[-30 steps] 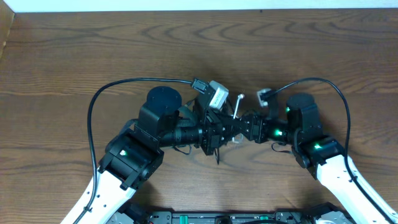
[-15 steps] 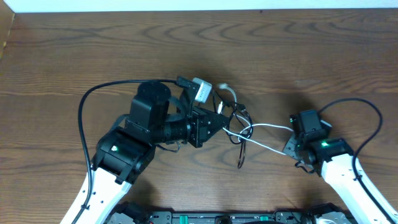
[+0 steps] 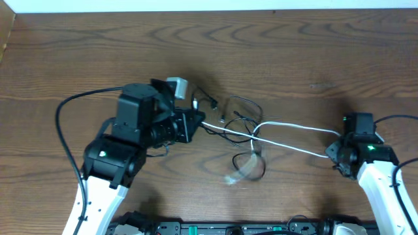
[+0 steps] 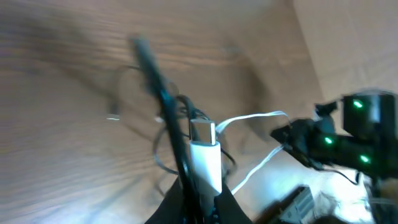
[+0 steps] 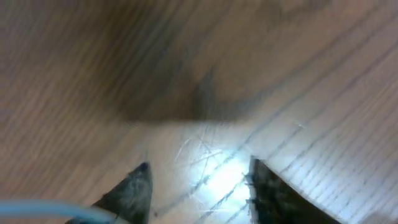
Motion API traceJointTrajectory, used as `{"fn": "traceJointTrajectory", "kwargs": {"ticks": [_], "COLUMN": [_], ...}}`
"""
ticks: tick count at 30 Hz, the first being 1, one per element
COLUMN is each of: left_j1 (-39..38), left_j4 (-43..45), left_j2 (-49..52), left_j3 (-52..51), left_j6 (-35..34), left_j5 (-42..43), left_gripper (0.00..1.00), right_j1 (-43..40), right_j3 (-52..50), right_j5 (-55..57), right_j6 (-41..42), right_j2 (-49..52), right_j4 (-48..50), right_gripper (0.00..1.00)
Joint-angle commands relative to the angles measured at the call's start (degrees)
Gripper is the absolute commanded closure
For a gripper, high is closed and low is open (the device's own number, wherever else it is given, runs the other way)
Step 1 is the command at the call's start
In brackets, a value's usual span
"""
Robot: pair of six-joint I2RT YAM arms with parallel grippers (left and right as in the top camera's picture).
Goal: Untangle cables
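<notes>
Between the two arms, near the middle of the table (image 3: 294, 52), the cables are drawn out but not yet free of each other. The white cable (image 3: 297, 125) runs in two strands from the left gripper (image 3: 198, 121) across to the right gripper (image 3: 336, 151), and the black cable (image 3: 238, 119) lies in loose loops over and under it, just right of the left gripper. One more loop sits below the strands, towards the near edge.

From the left wrist, the left gripper is closed on the white plug (image 4: 205, 160) at the cable's end, with a run of black cable pinched or lying alongside it — I cannot tell which. The white strands lead off towards the right arm.

The right wrist view is badly blurred. Its fingertips (image 5: 135, 185) appear to stand somewhat apart over bare wood, with a pale streak of cable low at the left edge of the frame. From overhead both white strands end at that gripper, so I cannot tell whether it truly has hold of them.

To my eye the step in hand is the pulling apart — the white cable stretched between the arms so the black loops slacken off it. The job looks about midway, since the crossing by the left gripper remains. The next move, I judge, calls for lifting or drawing the white strands clear of the black loops without tightening them, and for the left gripper to hold the plug alone.
</notes>
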Motion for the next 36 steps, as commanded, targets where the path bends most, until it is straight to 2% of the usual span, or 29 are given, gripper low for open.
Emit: {"fn": "traceJointTrajectory", "kwargs": {"ticks": [1, 8, 13, 15, 18, 20, 22, 24, 26, 28, 29, 31, 32, 36], "left_j1": [2.5, 7.5, 14.8, 17.5, 19.5, 19.7, 19.4, 18.4, 16.1, 13.4, 10.3, 6.5, 2.3, -4.8], "left_j4": [-0.3, -0.3, 0.7, 1.9, 4.7, 7.8, 10.5, 13.3, 16.3, 18.1, 19.5, 21.2, 23.3, 26.7], "left_j2": [-1.2, -1.3, -1.3, -1.3, -1.3, -1.2, -1.1, -1.0, -0.7, -0.3, 0.2, 0.6, 0.8, 1.2], "left_j3": [0.5, 0.5, 0.5, 0.5, 0.5, 0.5, 0.5, 0.5, 0.5, 0.5, 0.5, 0.5, 0.5, 0.5], "left_j6": [1.0, 1.8, 1.6, -0.5, -2.8, -4.1, -4.7, -4.9, -4.9, -4.9, -4.9, -4.8, -4.6, -2.0], "left_j5": [-2.5, -7.9, -7.8, -7.4, -3.3, 1.9, 7.2, 12.6, 18.1, 20.7, 21.6, 21.8, 22.0, 21.9], "left_gripper": [0.93, 0.92, 0.93, 0.92, 0.92, 0.92, 0.92, 0.92, 0.92, 0.92, 0.92, 0.92, 0.92, 0.92], "right_j1": [-2.4, -4.6, -9.4, -10.8, -11.4, -11.5, -11.5, -11.4, -11.0, -9.4, -7.8, -5.5, -3.7, 1.1], "right_j3": [0.2, 0.2, 0.2, 0.2, 0.2, 0.2, 0.2, 0.2, 0.2, 0.2, 0.2, 0.2, 0.2, 0.2], "right_j5": [-3.6, 1.8, 2.8, 2.1, 0.5, -4.8, -14.1, -27.7, -48.8, -63.9, -71.6, -77.2, -80.0, -81.1], "right_j6": [-7.6, -7.8, -8.5, -8.5, -8.5, -10.6, -16.6, -23.9, -33.6, -39.1, -40.2, -40.2, -40.2, -40.2], "right_j2": [-0.2, -0.2, -0.2, -0.2, -0.2, -0.2, -0.2, -0.2, -0.2, -0.2, -0.2, -0.2, -0.2, -0.2], "right_j4": [1.2, 0.2, -0.9, -0.9, -0.8, 1.3, 4.6, 8.9, 14.4, 17.7, 20.2, 22.8, 24.2, 26.5], "right_gripper": [0.65, 0.67, 0.67, 0.67, 0.67, 0.67, 0.66, 0.59, 0.52, 0.47, 0.38, 0.26, 0.21, 0.2]}}
